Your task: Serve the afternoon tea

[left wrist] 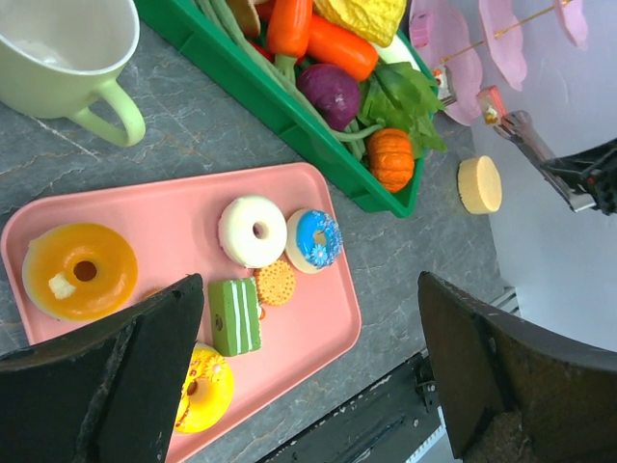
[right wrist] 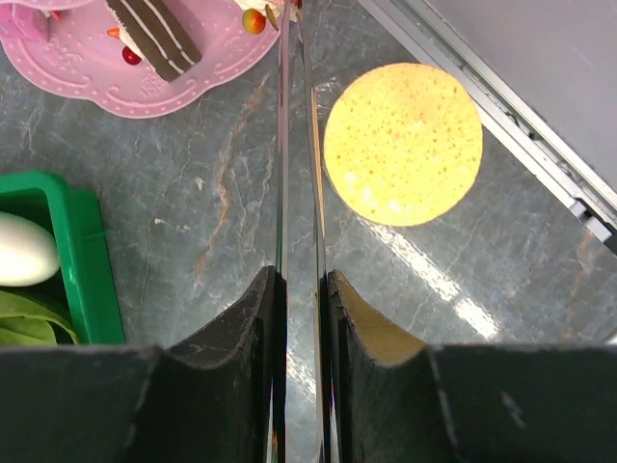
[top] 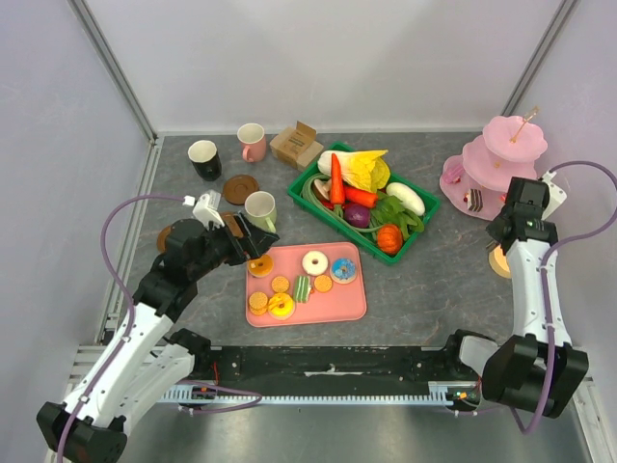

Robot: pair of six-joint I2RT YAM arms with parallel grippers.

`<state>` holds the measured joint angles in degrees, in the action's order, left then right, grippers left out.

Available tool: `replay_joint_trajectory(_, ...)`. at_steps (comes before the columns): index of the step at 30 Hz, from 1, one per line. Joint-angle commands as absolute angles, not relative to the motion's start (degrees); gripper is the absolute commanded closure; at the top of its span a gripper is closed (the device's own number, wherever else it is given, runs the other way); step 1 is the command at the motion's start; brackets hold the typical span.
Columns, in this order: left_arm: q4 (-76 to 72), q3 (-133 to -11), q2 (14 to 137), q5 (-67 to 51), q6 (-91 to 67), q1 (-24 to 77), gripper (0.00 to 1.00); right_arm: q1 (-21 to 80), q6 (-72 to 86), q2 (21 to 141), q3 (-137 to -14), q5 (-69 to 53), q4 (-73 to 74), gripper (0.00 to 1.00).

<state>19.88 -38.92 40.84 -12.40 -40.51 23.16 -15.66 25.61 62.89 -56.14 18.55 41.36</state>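
Down at the left pincer (left wrist: 310,289): released, gapes wide, hangs high over the pink tray (left wrist: 174,203). Just inside its left finger, the green striped slice (left wrist: 234,315), long axis square across the closing line, so likely squeezes on the long flanks after a small sideways shift. Same tray: orange donut (left wrist: 80,270), white donut (left wrist: 253,231), blue donut (left wrist: 314,238).

Over at the right pincer (right wrist: 301,275): clenched on what look like thin metal tongs (right wrist: 294,145), close by the pink tiered stand (top: 501,159), well apart from the tray. Nearer the sweets by far: left.

From the top view and the left wrist: the whole stretch from tray to stand. From the right wrist and the top view: a brown striped slice (right wrist: 154,34) already on the lowest tier, a yellow disc (right wrist: 403,145) on the desk (right wrist: 193,212).
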Motion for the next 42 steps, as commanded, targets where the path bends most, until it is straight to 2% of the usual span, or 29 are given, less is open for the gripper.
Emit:
replay_joint_trajectory(1, 17.49, -38.58, 38.76, -13.18, -41.92, 23.03, 0.02, -16.70, 24.35, 66.17, -57.74, 16.96, 34.45, 1.00)
replay_joint_trajectory(15, 17.40, -38.58, 40.96, -12.92, -42.01, 23.03, 0.02, -17.58, 22.33, 72.07, -57.48, 17.67, 24.53, 1.00)
replay_joint_trajectory(26, 17.40, -38.58, 41.48, -12.92, -42.10, 23.11, 0.02, -17.67, 22.23, 74.97, -56.78, 13.18, 22.67, 0.99)
replay_joint_trajectory(35, 17.58, -38.50, 41.22, -13.53, -42.36, 23.03, 0.02, -17.67, 22.94, 74.62, -56.60, 14.67, 26.80, 0.70)
replay_joint_trajectory(42, 17.58, -38.50, 40.78, -13.89, -42.28, 23.03, 0.02, -17.67, 21.89, 73.65, -56.51, 16.00, 28.21, 0.56)
